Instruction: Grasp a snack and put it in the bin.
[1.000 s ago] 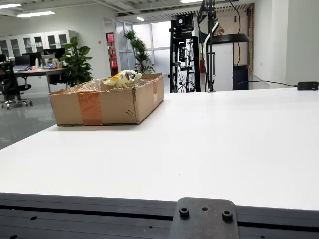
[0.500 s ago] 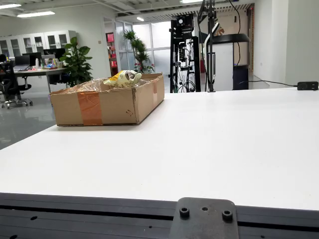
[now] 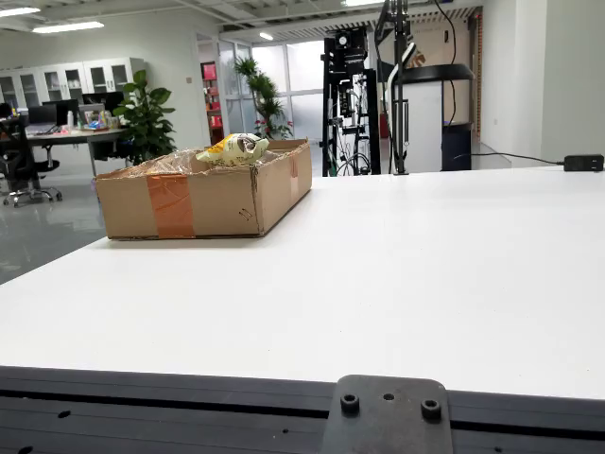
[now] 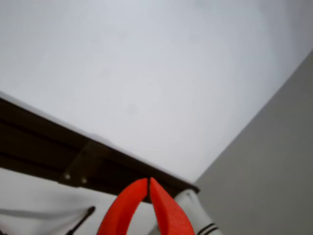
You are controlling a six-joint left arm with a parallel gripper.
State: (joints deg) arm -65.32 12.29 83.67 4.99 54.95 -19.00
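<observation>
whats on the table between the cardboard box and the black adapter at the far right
Nothing: in the table-level view, bare white table runs from the cardboard box to the black adapter.

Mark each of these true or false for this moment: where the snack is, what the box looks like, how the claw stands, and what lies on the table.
1. The yellow snack bag sits in the cardboard box. True.
2. The cardboard box stands at the right edge of the white table in the view from the table's edge. False: it stands at the far left.
3. The claw has its red fingertips touching, with nothing between them. True.
4. The box has a strip of blue tape on its front. False: the tape is orange-brown.
5. A second snack lies loose on the table beside the box. False: none shows there.
</observation>
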